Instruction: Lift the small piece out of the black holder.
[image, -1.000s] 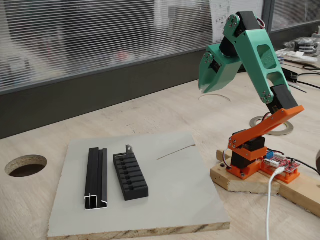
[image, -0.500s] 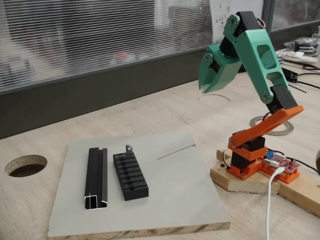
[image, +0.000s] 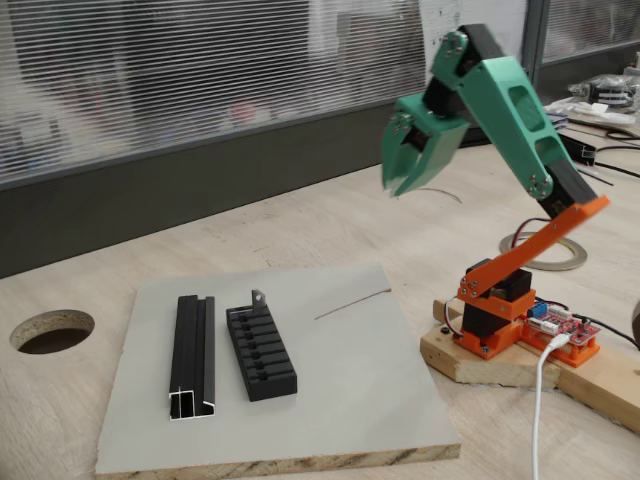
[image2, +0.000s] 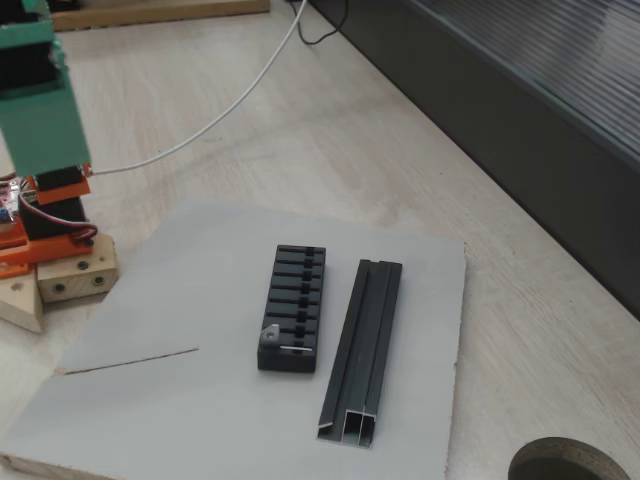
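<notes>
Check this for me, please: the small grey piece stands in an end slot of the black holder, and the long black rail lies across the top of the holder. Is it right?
Only the rail is wrong. The long black rail lies beside the black holder, parallel to it with a gap of board between them, as both fixed views show. The small grey piece does stand in an end slot.
</notes>
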